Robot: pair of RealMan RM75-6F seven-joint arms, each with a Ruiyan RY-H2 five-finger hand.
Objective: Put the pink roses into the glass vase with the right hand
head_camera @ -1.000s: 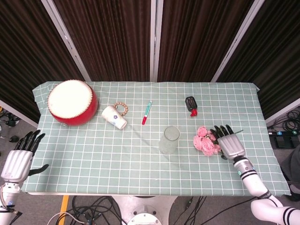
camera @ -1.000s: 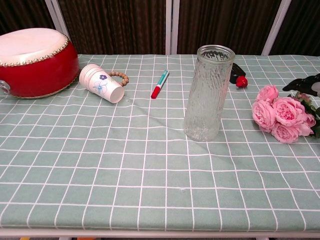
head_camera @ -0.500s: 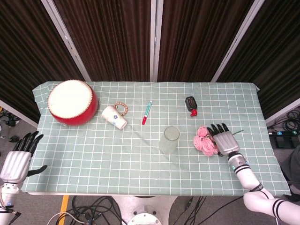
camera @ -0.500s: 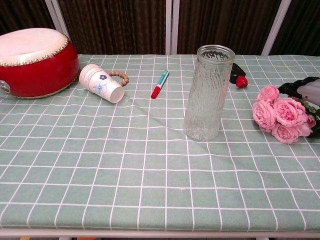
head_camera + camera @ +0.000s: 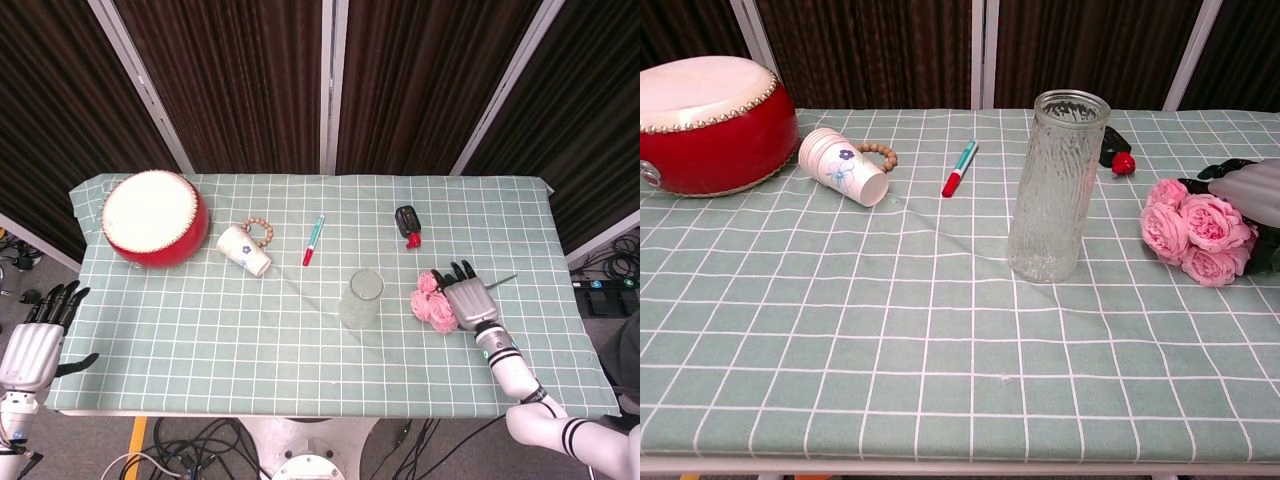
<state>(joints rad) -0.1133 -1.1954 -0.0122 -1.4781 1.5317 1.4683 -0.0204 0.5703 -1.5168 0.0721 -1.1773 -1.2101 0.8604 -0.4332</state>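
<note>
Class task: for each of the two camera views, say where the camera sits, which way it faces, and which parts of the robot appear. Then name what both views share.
Head view: high above the near table edge, looking steeply down on the whole table; shows left hand off the table and right hand with forearm.
Chest view: low at the near edge, facing across toward the curtains; shows only the right hand at the right border.
Shared: vase, roses, drum, cup, pen.

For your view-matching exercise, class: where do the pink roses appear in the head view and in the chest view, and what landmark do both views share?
Head view: the pink roses lie right of centre, just right of the glass vase, against the right hand.
Chest view: the roses sit at the right edge, the hand over them.
Shared landmark: the upright vase left of them.
</note>
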